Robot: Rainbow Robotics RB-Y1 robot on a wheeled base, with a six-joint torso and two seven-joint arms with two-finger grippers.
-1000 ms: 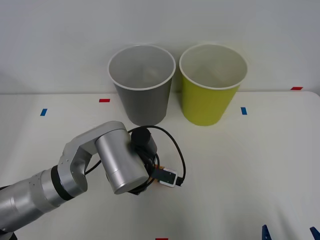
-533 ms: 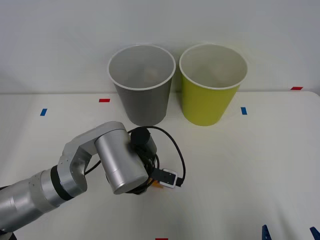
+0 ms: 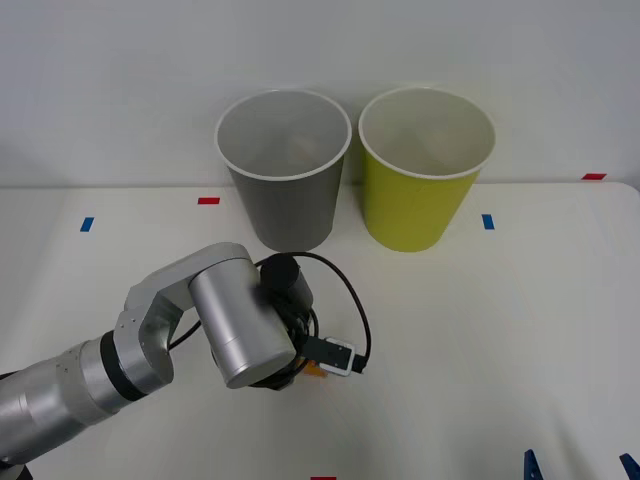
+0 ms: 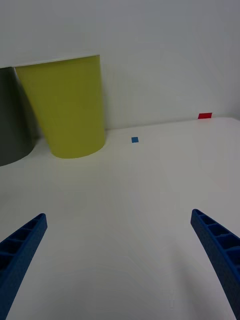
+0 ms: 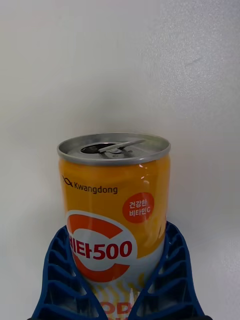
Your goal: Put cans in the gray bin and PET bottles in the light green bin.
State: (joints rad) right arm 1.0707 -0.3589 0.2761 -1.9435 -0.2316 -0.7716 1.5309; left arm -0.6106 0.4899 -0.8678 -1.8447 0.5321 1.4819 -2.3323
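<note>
Since the last second brings almost no shift, your left gripper (image 5: 117, 300) stays clamped on the can (image 5: 115, 210), with the gray bin (image 3: 285, 170) at twelve o'clock; lift next.

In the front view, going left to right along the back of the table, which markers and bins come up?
Blue marker → red marker → gray bin → light green bin → second blue marker → second red marker.
</note>
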